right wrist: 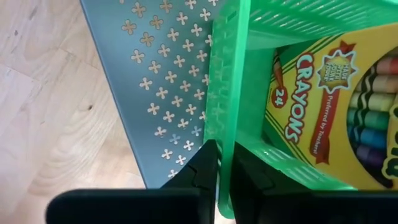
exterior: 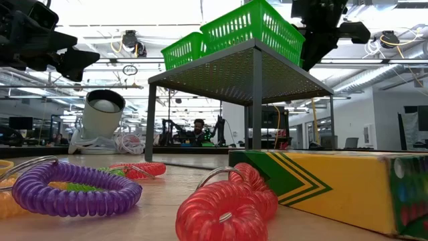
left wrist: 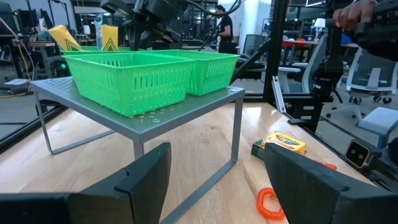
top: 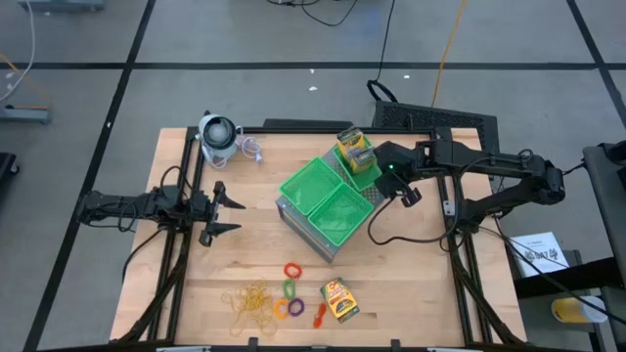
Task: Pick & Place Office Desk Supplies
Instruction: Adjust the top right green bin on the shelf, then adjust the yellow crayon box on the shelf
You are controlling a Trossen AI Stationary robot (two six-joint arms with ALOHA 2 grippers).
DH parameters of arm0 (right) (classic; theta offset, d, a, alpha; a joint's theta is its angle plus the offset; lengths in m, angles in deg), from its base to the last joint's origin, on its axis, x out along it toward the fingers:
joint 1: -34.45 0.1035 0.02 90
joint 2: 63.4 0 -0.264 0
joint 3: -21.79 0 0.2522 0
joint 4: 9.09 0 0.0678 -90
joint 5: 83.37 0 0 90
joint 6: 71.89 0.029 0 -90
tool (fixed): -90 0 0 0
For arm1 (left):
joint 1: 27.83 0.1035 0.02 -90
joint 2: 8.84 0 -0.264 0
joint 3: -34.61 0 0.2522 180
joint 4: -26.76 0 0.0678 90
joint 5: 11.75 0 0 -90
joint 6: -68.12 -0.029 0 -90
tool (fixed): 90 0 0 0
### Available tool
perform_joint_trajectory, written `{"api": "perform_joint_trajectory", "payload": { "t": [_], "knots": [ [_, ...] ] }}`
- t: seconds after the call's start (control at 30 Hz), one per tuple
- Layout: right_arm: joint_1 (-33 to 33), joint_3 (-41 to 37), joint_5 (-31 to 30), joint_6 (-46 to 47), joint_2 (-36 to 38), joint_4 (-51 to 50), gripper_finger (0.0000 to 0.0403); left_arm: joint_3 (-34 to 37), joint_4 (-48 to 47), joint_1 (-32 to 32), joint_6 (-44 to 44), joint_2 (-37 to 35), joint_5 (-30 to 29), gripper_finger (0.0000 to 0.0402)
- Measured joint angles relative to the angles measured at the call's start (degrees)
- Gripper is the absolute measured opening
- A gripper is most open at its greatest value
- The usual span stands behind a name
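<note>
Right gripper (right wrist: 222, 167) sits nearly closed, pinching the green tray wall (right wrist: 231, 74); crayon boxes (top: 354, 149) inside that tray. Open fully and lift straight up so the tray doesn't drag. Left gripper (top: 227, 208) waits, spread, holding nothing.

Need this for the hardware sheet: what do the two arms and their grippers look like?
Both arms are dark, slim, jointed links with black cables trailing along them. The left gripper ends in two flat, pointed black fingers, broad and matte up close. The right gripper is a black block with a small green light; its fingers are dark and tapered.
</note>
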Motion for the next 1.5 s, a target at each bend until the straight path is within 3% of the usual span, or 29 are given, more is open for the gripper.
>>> {"api": "perform_joint_trajectory", "payload": {
  "t": [0.63,0.83,1.13,1.5],
  "knots": [
    [0.0,-0.04,-0.13,1.11,0.16,3.11,0.0105,0.01,0.01,0.0,0.0,0.0,0.0,0.0264],
    [0.62,-0.04,-0.74,0.85,1.58,3.34,0.0114,0.0,0.01,0.0,0.0,0.0,-0.01,0.0264],
    [7.42,-0.04,-8.93,0.41,6.37,7.52,0.0113,0.01,0.0,0.0,0.0,0.0,0.0,0.0264],
    [15.52,-0.04,-8.76,10.18,10.1,10.84,0.011,0.01,0.01,-0.02,0.0,0.0,-0.02,0.0264]
  ]
}}
